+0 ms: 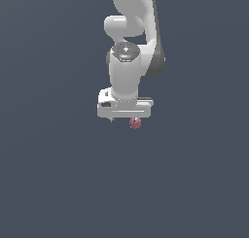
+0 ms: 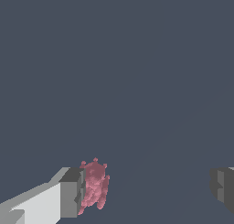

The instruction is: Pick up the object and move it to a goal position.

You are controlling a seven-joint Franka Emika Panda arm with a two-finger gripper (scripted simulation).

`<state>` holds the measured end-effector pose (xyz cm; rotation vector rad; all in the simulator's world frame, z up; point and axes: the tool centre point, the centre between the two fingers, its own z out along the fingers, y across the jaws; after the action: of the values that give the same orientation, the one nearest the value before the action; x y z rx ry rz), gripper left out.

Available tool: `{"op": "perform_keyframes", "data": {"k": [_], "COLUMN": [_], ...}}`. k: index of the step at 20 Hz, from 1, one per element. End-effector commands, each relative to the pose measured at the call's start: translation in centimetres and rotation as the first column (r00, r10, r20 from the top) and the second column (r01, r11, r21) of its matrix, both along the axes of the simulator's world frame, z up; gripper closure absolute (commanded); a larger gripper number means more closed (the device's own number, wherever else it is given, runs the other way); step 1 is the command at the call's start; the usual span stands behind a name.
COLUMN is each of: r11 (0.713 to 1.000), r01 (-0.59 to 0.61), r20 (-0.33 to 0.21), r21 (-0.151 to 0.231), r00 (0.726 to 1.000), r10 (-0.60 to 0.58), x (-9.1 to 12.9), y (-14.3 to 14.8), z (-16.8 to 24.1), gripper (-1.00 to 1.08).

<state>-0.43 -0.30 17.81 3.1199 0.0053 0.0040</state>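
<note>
Exterior view first: the white Panda arm (image 1: pixel 127 47) comes down from the top edge of the frame, pretty much centred, and its wrist points straight down at a plain dark blue-grey floor (image 1: pixel 48 183); no edges or corners of that surface show anywhere, so there's nothing to place things against except the arm itself; the gripper (image 1: pixel 123 119) sits at the bottom of the arm as a wide white bar, and from this angle the fingers are mostly tucked under it, just a small dark nub peeking out toward the exterior view's left; the object (image 1: pixel 135 123), a tiny lumpy red-pink strawberry-looking thing, pokes out right below the bar, toward the exterior view's right end of it; it's way narrower than the bar; can't tell from here whether it's on the floor or off it

Wrist view: this one's much clearer about the fingers; one finger (image 2: pixel 68 193) with its grey pad is right up against the bumpy pink object (image 2: pixel 94 185), looks like touching or as good as; the other finger (image 2: pixel 222 189) is way over on the far side of the frame, well apart from the object, with a big stretch of bare floor between them; so the jaws stand wide open and nothing is clamped; the object is sitting beside one pad only, upright-ish, taller than it is wide, inside the gap but hugging that one side
</note>
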Motion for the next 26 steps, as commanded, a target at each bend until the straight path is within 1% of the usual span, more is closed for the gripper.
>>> {"op": "perform_keyframes", "data": {"k": [1, 4, 9, 12, 19, 26], "r11": [1.000, 1.000, 0.999, 0.998, 0.999, 1.000], "r01": [0.000, 0.008, 0.047, 0.058, 0.043, -0.025], "r20": [0.000, -0.002, -0.009, -0.012, -0.011, -0.010], "r21": [0.000, -0.003, -0.016, -0.019, -0.017, -0.007], "r00": [1.000, 1.000, 0.999, 0.998, 0.999, 1.000], "r10": [0.000, -0.008, -0.047, -0.058, -0.043, 0.025], "x": [0.0, 0.0, -0.4, -0.5, -0.7, -2.3], "y": [0.0, -0.5, -3.2, -4.0, -3.3, -0.9], "z": [0.0, -0.1, -0.6, -0.8, -1.1, -2.8], "gripper": [-0.92, -0.92, -0.92, -0.92, -0.92, -0.92]}}
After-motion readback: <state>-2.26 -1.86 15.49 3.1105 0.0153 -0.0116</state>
